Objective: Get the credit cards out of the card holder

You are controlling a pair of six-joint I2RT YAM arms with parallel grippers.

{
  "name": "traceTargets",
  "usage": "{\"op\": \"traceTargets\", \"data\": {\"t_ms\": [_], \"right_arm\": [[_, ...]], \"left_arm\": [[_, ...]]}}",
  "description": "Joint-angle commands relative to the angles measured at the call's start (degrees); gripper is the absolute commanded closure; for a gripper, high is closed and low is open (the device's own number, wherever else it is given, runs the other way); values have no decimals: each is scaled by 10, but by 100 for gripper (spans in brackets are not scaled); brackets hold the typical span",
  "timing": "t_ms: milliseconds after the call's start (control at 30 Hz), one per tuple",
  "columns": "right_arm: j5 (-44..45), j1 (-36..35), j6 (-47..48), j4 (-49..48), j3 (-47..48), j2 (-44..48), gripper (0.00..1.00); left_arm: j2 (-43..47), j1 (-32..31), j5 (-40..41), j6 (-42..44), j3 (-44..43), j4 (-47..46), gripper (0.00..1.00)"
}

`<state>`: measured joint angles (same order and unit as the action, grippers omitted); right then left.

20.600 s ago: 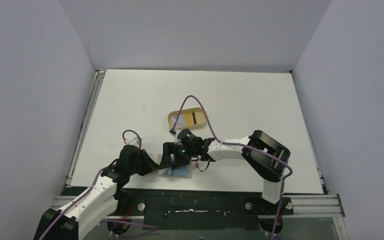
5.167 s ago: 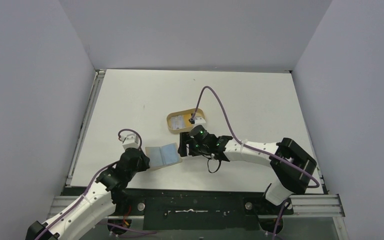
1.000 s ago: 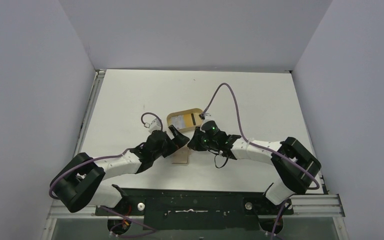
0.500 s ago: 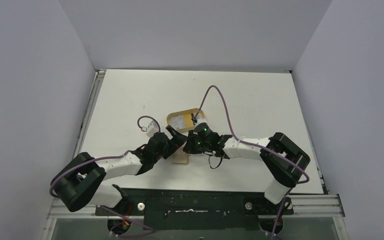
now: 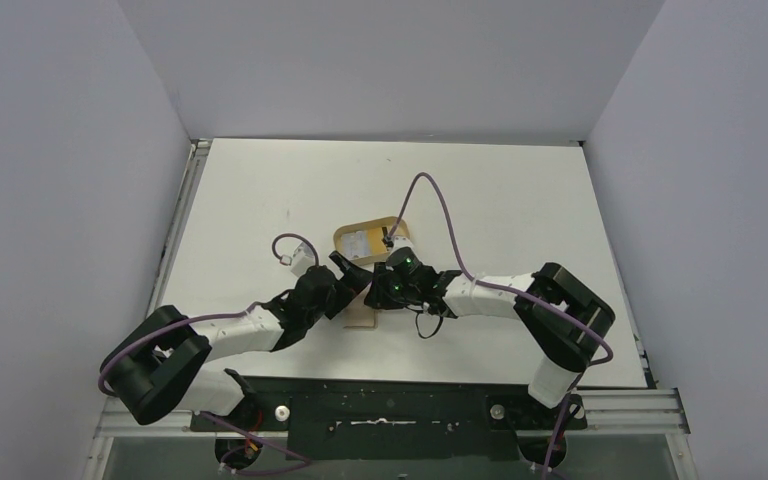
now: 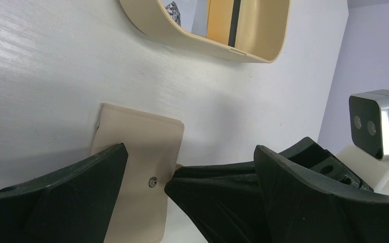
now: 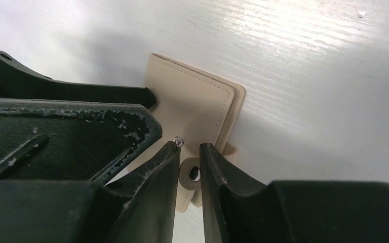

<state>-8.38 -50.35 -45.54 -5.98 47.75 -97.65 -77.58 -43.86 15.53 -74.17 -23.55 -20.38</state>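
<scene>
Since 5 s back: the small flat tan leather-like folding card holder (image 5: 362,319) is no longer being held fanned open by the left gripper (image 6: 190,148). It's now lying closed on the white table (image 5: 520,220), just at 6 o'clock of the oval tan raised-rim tray (image 6: 152,25). Over the last second the right arm has been tucking in and dropping onto it.

Handling, my read: the holder is looking light, thin and floppy, so it's probably going to skate on that smooth top unless something is pinning it. Best purchase is looking like the short strap tab (image 7: 191,174) or the free flap edge, not the flat face. The snap button (image 6: 153,180) is sitting uncovered, so the strap is hanging unfastened.

The right gripper (image 7: 189,147) is coming in from 3 o'clock, fingers nearly together, with the tab sitting in the narrow gap. Can't tell whether it's pinching or just bracketing.

The left one is reaching in from 8 o'clock, spread wide, straddling the holder and carrying nothing. Contact with the leather: can't tell.

A pale blue edge of the credit cards (image 6: 200,15) is showing inside the tray. None are peeking out of the holder, and I can't tell whether any are remaining inside. I'm expecting those to be stiff and slick, so an edge grip.
</scene>
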Motion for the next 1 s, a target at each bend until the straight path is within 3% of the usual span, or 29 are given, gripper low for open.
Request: {"op": "traceTargets", "data": {"t_ms": [0,100,233,400,667,833,967], "right_arm": [[16,-5,9,-36,23,19,77],[13,-5,20,-40,22,30,73],[30,-5,43,-22,19,65,48],[55,-4,59,32,11,98,33],[5,-1,22,-18,-45,81,35],[8,-2,12,-27,-58,81,45],[13,-4,16,-25,-66,94,45]], "left_arm": [[1,-7,5,8,3,8,3],[0,-7,6,8,3,8,3],[0,-7,5,7,3,7,3],[5,-7,9,7,5,12,3],[1,-6,12,3,23,8,3],[8,-7,19,-1,30,10,3],[12,-9,26,-2,32,13,3]]}}
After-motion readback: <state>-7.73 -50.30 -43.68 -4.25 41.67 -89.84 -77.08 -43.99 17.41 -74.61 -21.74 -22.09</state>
